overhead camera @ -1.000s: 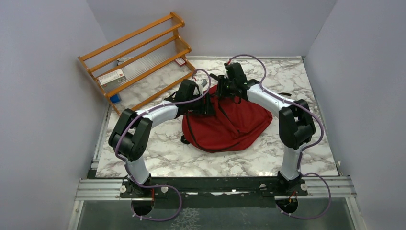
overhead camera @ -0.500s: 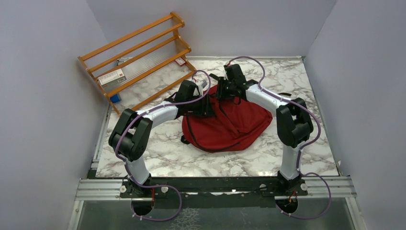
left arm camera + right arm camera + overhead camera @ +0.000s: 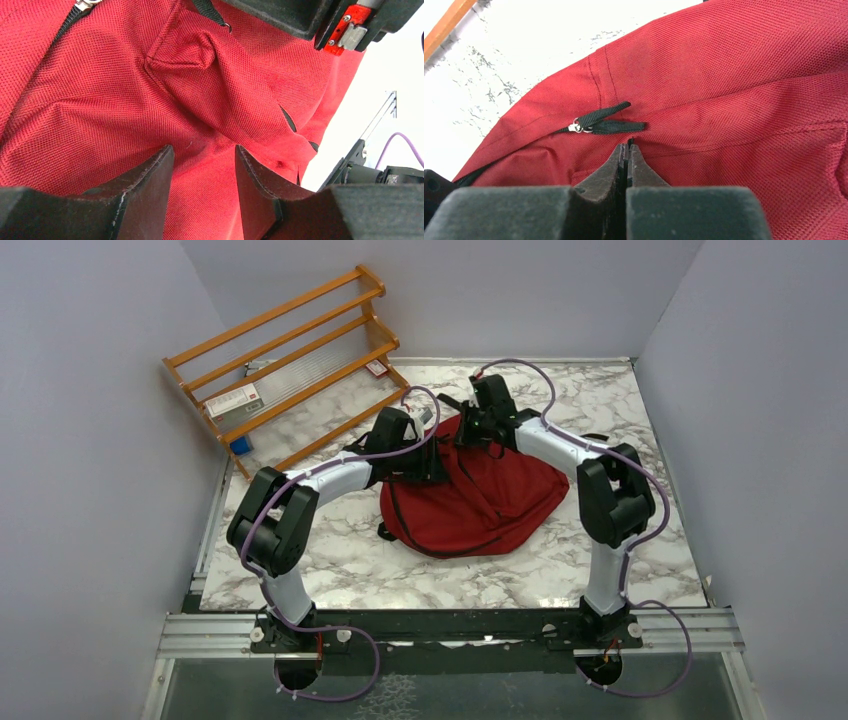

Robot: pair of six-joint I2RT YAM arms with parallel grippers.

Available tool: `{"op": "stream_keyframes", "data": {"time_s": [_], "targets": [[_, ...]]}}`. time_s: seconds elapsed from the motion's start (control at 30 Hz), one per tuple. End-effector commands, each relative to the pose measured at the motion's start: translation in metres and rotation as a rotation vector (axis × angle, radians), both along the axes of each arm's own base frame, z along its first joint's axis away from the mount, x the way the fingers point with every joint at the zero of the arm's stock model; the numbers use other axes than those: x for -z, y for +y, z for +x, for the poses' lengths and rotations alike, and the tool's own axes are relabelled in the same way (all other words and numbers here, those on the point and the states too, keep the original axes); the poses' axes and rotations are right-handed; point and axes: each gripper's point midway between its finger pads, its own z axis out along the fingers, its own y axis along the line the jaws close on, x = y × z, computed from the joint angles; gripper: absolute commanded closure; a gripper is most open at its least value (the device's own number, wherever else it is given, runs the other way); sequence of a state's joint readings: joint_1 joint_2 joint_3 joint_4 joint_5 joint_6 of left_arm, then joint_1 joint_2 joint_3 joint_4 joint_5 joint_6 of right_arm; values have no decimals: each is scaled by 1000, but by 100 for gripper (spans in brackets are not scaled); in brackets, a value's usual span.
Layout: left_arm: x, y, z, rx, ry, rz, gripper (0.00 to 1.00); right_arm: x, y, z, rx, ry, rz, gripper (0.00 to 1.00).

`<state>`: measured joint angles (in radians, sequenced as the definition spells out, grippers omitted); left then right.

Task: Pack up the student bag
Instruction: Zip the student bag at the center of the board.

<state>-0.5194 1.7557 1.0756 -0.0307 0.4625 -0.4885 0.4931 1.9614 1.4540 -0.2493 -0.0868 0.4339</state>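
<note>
Found student bag (image 3: 480, 505) slumped mid marble table (image 3: 340, 560), between both arms. Saw left gripper (image 3: 202, 150) with jaws parted over its red fabric; right gripper (image 3: 626, 147) clenched tight just below black zipper pull (image 3: 606, 124). Noted labelled box (image 3: 235, 400) on wooden rack (image 3: 290, 360), print too small to read.

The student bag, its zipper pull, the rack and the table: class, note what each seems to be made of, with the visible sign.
Student bag: matte red woven fabric, probably synthetic; grainy weave and stitched seams show. Zipper pull: black webbing tabs on a small silvery, seemingly metal ring. Rack: orange-brown wood, slightly glossy, likely varnished. Table: white with grey veins, marble or a marble-look surface.
</note>
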Motion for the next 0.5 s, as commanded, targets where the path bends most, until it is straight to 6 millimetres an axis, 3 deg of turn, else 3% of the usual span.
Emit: {"op": "stream_keyframes", "data": {"time_s": [0.0,0.47], "targets": [[-9,0,7,-6,-53,4,51,-30,6,4,-29,-96,73,99],[-14,6,15,-26,-68,8,51,-71,-11,-2,-2,-233,84,99]]}}
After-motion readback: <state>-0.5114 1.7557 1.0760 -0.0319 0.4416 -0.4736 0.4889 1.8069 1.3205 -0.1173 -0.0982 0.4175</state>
